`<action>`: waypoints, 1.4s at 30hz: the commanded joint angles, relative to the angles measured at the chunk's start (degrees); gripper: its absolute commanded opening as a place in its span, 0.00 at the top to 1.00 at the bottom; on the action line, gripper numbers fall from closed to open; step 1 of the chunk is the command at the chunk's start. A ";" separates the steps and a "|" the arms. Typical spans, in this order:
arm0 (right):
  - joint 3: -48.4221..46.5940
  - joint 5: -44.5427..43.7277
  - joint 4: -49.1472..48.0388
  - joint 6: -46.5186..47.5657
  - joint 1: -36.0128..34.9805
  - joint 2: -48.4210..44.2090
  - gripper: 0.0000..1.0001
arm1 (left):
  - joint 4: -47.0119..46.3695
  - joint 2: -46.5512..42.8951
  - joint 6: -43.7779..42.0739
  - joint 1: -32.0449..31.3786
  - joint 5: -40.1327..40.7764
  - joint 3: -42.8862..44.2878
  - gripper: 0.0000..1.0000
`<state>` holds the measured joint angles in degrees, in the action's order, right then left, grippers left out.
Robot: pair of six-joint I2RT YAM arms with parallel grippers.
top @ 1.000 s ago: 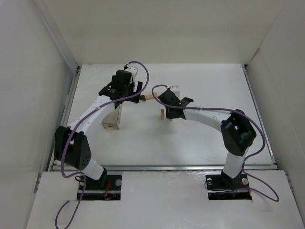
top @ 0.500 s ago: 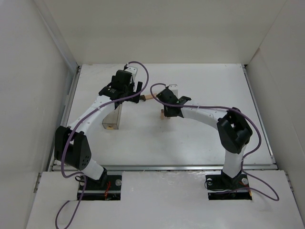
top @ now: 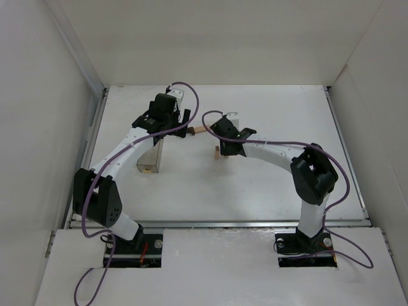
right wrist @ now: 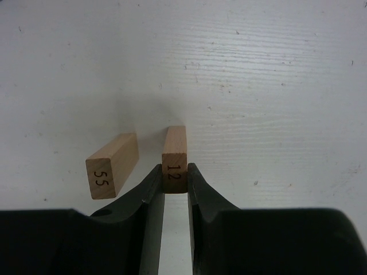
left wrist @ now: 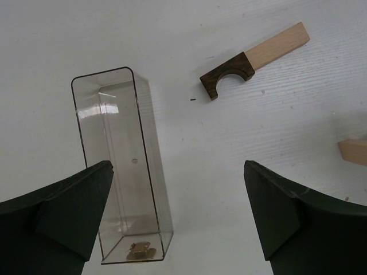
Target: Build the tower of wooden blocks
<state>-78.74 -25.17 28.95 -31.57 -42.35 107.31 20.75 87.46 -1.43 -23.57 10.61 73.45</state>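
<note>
On the white table (top: pixel 268 185), near its middle, the right gripper (right wrist: pixel 175 177) pinches a small wood block marked 12 (right wrist: pixel 175 143), just beside block 55 (right wrist: pixel 113 165). The left gripper (left wrist: pixel 178 172) hangs spread wide over a clear box (left wrist: pixel 123 166).

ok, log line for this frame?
right pincer: shut on light-tan wooden block marked 12 | left pincer: open, empty, by clear plastic rectangular box

Three light-tan wooden blocks: a long bar (left wrist: pixel 277 44), a block marked 55 (right wrist: pixel 112 166) and a block marked 12 (right wrist: pixel 175 150). One dark arch-cut block (left wrist: pixel 227 75). One clear plastic box (left wrist: pixel 123 143).
</note>
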 commanded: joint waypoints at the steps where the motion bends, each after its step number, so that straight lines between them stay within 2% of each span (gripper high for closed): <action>1: -0.98 0.91 -0.03 -0.60 0.16 -0.96 1.00 | -1.24 -2.91 0.20 -0.16 0.73 -0.68 0.03; 15: -0.98 2.05 1.64 -2.00 0.16 -1.49 0.99 | -1.24 -2.91 0.20 -0.16 0.81 -0.68 0.03; 17: -0.98 2.05 2.16 -2.00 0.16 -1.49 0.91 | -1.24 -2.91 0.20 -0.16 0.81 -0.68 0.03; 18: -0.98 2.05 2.16 -2.00 0.16 -1.49 0.79 | -1.24 -2.91 0.20 -0.16 0.29 -0.68 0.03; 22: -1.50 2.05 2.16 -2.00 0.16 -1.49 0.60 | -1.24 -2.91 0.20 -0.16 -0.24 -0.68 0.03; 24: -1.50 2.05 2.69 -2.00 0.16 -1.49 0.60 | -0.72 -2.91 0.20 -0.16 -0.24 -0.68 0.03; 29: -2.64 2.67 2.69 -0.69 0.16 -3.32 0.51 | -0.71 -2.38 -0.33 -0.16 -1.30 -0.68 0.03; 35: -1.07 6.18 3.74 3.44 0.16 -9.82 0.40 | -2.11 0.60 -6.47 -0.16 -6.21 -0.15 0.05; 38: 0.33 8.20 5.32 6.78 0.16 -14.92 0.33 | -2.12 5.51 -12.09 -0.16 -10.95 2.13 0.08; 42: 2.62 10.23 7.00 9.94 0.16 -20.99 0.31 | -1.34 15.96 -16.58 -0.77 -7.29 11.68 0.20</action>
<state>-77.54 -17.15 34.09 -25.56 -42.35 90.15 19.81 98.56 -12.58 -23.92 3.18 78.61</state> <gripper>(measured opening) 0.687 0.819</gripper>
